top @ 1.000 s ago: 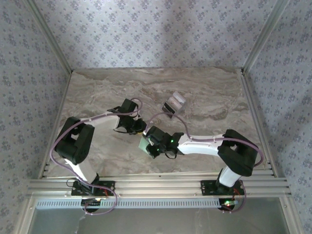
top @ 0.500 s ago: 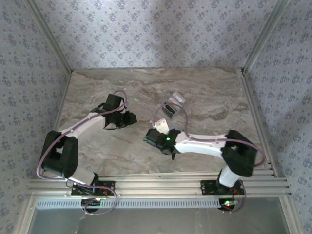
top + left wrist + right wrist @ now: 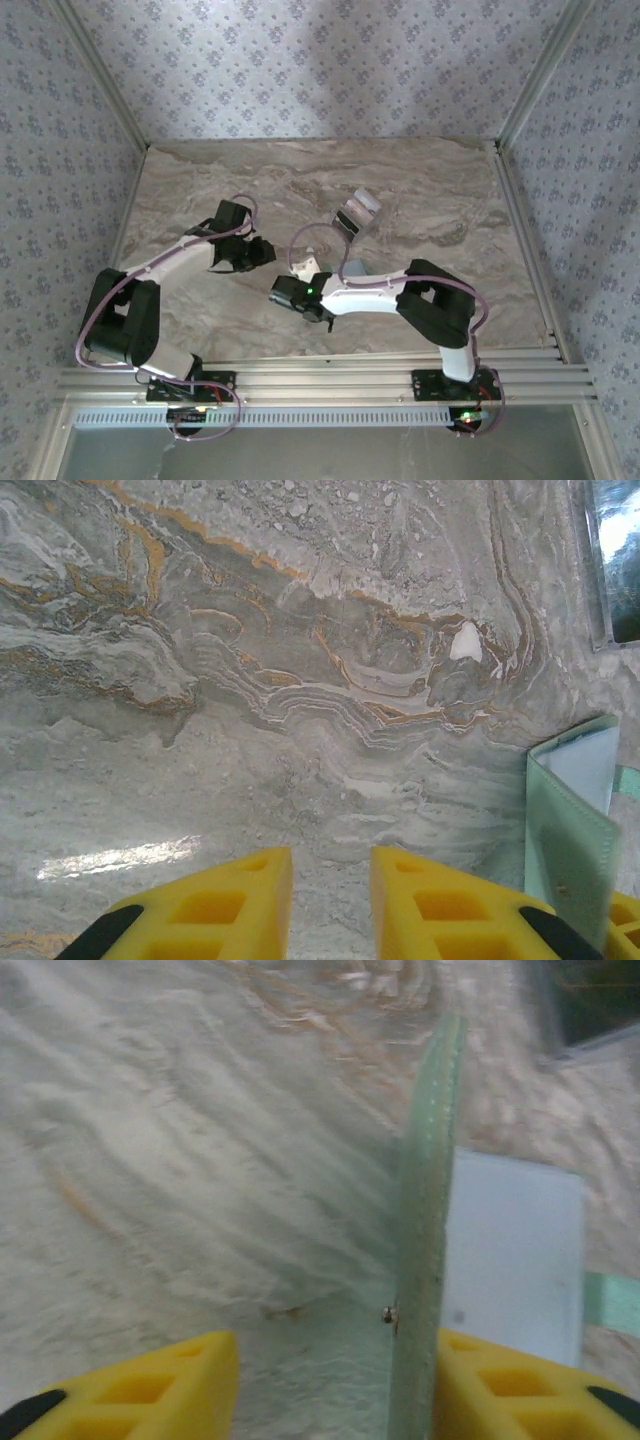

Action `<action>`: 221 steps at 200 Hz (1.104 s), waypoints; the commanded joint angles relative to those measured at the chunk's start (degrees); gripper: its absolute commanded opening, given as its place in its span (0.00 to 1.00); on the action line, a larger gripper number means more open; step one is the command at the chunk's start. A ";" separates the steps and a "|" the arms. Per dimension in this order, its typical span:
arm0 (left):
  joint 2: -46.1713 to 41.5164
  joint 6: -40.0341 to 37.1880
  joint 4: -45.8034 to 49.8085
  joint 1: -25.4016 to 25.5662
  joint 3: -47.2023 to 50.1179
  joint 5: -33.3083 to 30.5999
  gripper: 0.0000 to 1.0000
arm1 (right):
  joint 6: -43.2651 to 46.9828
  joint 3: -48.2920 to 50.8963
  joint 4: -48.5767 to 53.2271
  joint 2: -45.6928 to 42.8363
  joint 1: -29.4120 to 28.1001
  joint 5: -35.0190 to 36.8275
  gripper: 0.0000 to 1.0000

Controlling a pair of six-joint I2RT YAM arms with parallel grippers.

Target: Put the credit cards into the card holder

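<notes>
The pale-green card holder (image 3: 424,1230) stands on edge, leaning against the right finger of my right gripper (image 3: 335,1385). That gripper's jaws are wide apart, so it is open. A white card (image 3: 512,1250) lies just behind the holder. In the left wrist view the holder (image 3: 568,845) sits at the right edge with that white card (image 3: 588,765) showing in it. My left gripper (image 3: 330,885) is open over bare marble with nothing between its fingers. From above, the left gripper (image 3: 256,254) is left of the right gripper (image 3: 284,296). A white card (image 3: 366,204) and a dark card (image 3: 348,222) lie farther back.
The marble tabletop (image 3: 440,200) is ringed by an aluminium frame, with patterned walls behind it. The frame rail (image 3: 320,380) runs along the near edge by the arm bases. The right arm's cable (image 3: 300,240) loops above its wrist.
The left gripper pulled back to the left, away from the holder. The right arm folded and turned its gripper, and the holder came along with it.
</notes>
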State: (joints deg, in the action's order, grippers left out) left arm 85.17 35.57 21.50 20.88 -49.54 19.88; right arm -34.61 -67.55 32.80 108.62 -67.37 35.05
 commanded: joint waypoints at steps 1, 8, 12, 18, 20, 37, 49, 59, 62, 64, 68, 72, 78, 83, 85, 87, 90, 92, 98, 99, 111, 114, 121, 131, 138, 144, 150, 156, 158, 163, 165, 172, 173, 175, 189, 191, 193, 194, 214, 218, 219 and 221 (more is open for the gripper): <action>-1.53 0.11 0.83 -0.32 0.07 0.37 0.27 | 2.85 3.36 -7.57 -3.36 1.59 -11.45 0.60; -1.48 0.03 0.83 -0.32 -0.03 0.58 0.27 | 3.12 4.65 -9.78 -4.23 2.09 -14.07 0.63; -1.44 0.02 0.90 -0.32 -0.11 0.60 0.27 | 3.29 5.47 -11.13 -4.69 2.59 -15.65 0.65; -1.40 0.01 0.95 -0.32 -0.20 0.68 0.27 | 3.56 6.66 -13.17 -5.62 3.21 -18.11 0.68; -1.36 -0.07 0.97 -0.32 -0.16 0.73 0.27 | 3.62 7.00 -13.89 -5.81 3.34 -18.93 0.69; -1.29 -0.02 0.91 -0.25 -0.48 1.53 0.27 | 4.02 9.25 -17.95 -7.23 4.85 -24.16 0.73; -1.17 -0.02 0.83 0.00 -0.74 1.91 0.27 | 4.06 10.40 -19.89 -7.68 6.15 -27.08 0.75; -0.94 -0.30 0.94 0.65 -1.37 2.13 0.27 | 4.20 11.78 -21.82 -8.06 7.35 -29.55 0.75; -0.85 -0.40 1.07 0.99 -1.61 2.22 0.27 | 4.20 12.04 -22.48 -8.27 7.75 -30.32 0.75; -0.81 -0.48 1.13 1.22 -1.79 2.26 0.27 | 4.27 12.43 -22.86 -8.27 8.02 -30.64 0.75; -0.64 -0.71 1.28 1.76 -2.20 2.42 0.27 | 4.52 13.03 -23.56 -8.41 8.49 -31.59 0.75; -0.40 -0.88 1.30 2.37 -2.64 2.56 0.27 | 5.05 13.49 -24.07 -8.64 8.92 -32.32 0.75; 0.08 -1.10 1.44 3.41 -3.30 2.89 0.26 | 5.19 14.12 -24.73 -8.76 9.57 -33.43 0.75; 0.53 -1.17 1.34 4.23 -3.96 3.32 0.26 | 5.19 14.56 -25.11 -8.89 9.98 -34.09 0.74; 0.64 -1.13 1.24 4.55 -4.18 3.57 0.26 | 5.13 14.82 -25.29 -8.93 10.18 -34.28 0.74; 0.91 -1.12 1.09 4.83 -4.34 3.76 0.25 | 5.05 15.06 -25.49 -8.99 10.32 -34.48 0.74; 1.12 -1.00 0.83 5.20 -4.60 4.15 0.25 | 5.02 15.23 -25.84 -9.08 10.59 -34.90 0.73; 1.38 -0.91 0.63 5.57 -4.76 4.34 0.24 | 4.93 15.53 -26.03 -9.09 10.77 -35.08 0.73; 1.95 -0.58 -0.06 6.34 -5.22 4.83 0.23 | 4.78 16.13 -26.74 -9.33 11.13 -35.70 0.71; 2.07 -0.54 -0.14 6.44 -5.31 4.91 0.23 | 4.76 16.22 -26.78 -9.36 11.17 -35.90 0.71; 3.71 -0.08 -0.98 8.01 -6.52 5.59 0.19 | 4.57 17.23 -28.13 -9.68 11.89 -37.19 0.69; 4.19 0.05 -1.15 8.36 -6.86 5.75 0.19 | 4.43 17.53 -28.37 -9.73 11.96 -37.46 0.68; 5.51 0.32 -1.61 9.14 -7.63 6.43 0.17 | 4.29 18.08 -28.94 -10.05 12.16 -37.94 0.65; 7.47 0.71 -2.56 10.01 -8.65 7.16 0.14 | 4.21 18.57 -29.60 -10.40 12.35 -38.50 0.60; 8.76 1.05 -3.08 10.73 -9.31 7.58 0.12 | 4.22 18.89 -29.85 -10.72 12.36 -38.73 0.55; 9.88 1.23 -3.57 11.25 -9.95 7.99 0.11 | 4.31 19.11 -29.94 -10.87 12.43 -38.80 0.51; 10.96 1.40 -4.04 11.75 -10.49 8.42 0.10 | 4.38 19.26 -29.90 -11.03 12.41 -38.70 0.48; 11.91 1.51 -4.53 12.30 -10.95 8.81 0.09 | 4.47 19.38 -29.77 -11.25 12.43 -38.70 0.46; 12.23 1.58 -4.66 12.40 -11.07 8.91 0.09 | 4.53 19.43 -29.75 -11.35 12.48 -38.66 0.46; 13.01 1.67 -4.88 12.74 -11.48 8.95 0.09 | 4.55 19.53 -29.73 -11.49 12.44 -38.57 0.45; 13.25 1.69 -4.88 12.88 -11.59 8.95 0.09 | 4.62 19.66 -29.77 -11.50 12.44 -38.61 0.44; 14.29 1.85 -5.21 13.32 -11.93 8.95 0.08 | 4.61 19.82 -29.83 -11.73 12.57 -38.65 0.42; 14.39 1.86 -5.27 13.31 -11.96 8.95 0.08 | 4.62 19.82 -29.86 -11.79 12.60 -38.69 0.42; 14.70 1.87 -5.24 13.37 -11.96 8.95 0.08 | 4.57 19.87 -29.82 -11.81 12.61 -38.73 0.41; 16.26 1.81 -5.44 13.83 -12.00 8.74 0.07 | 4.76 20.09 -29.77 -12.16 12.89 -38.91 0.40; 16.39 1.79 -5.35 13.92 -11.90 8.61 0.07 | 4.78 20.09 -29.73 -12.15 12.95 -38.91 0.40; 16.53 1.74 -5.29 13.92 -11.81 8.43 0.07 | 4.81 20.04 -29.66 -12.17 12.96 -38.91 0.40; 16.62 1.72 -5.26 13.92 -11.81 8.34 0.07 | 4.81 20.02 -29.64 -12.18 12.97 -38.91 0.40; 17.36 0.78 -4.44 14.10 -10.47 6.47 0.07 | 5.33 19.89 -28.95 -12.73 13.18 -39.09 0.39; 17.40 0.58 -4.31 14.17 -10.14 6.28 0.07 | 5.49 19.87 -28.72 -12.85 13.23 -39.13 0.39; 17.40 0.57 -4.29 14.18 -10.01 6.25 0.07 | 5.55 19.85 -28.69 -12.83 13.23 -39.11 0.39; 17.40 0.40 -4.39 14.20 -9.80 6.23 0.07 | 5.64 19.72 -28.63 -12.93 13.32 -39.10 0.39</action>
State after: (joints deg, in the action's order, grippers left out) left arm 101.93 37.04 16.53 34.65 -60.07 27.14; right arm -30.04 -48.38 2.37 96.86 -54.11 -1.48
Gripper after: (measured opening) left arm 0.070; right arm 0.392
